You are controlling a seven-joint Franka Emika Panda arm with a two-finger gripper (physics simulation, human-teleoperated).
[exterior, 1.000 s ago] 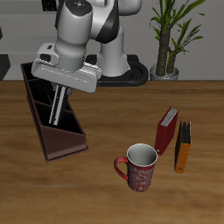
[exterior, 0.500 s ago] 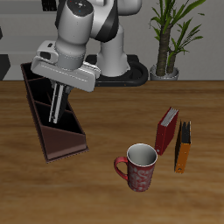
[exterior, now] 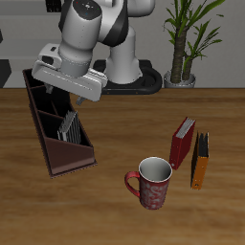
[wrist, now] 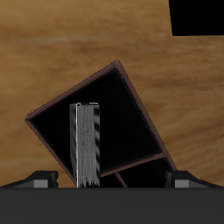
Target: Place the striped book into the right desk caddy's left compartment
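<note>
A patterned red mug [exterior: 151, 183] stands near the table's [exterior: 115, 201] front edge, handle pointing away from the books. Just beside it, a red book [exterior: 182, 142] stands upright, an orange-yellow book [exterior: 200, 159] close alongside, with a small gap between them. A potted plant [exterior: 185, 38] stands behind the back edge.

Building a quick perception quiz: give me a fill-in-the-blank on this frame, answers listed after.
1. The striped book stands inside the ____.
2. Beside the red book stands an orange-yellow ____.
3. Nearer the table's front edge than both books sits a red ____.
4. The claw hangs above the caddy, holding ____.

Missing words: right desk caddy; book; mug; nothing
</note>
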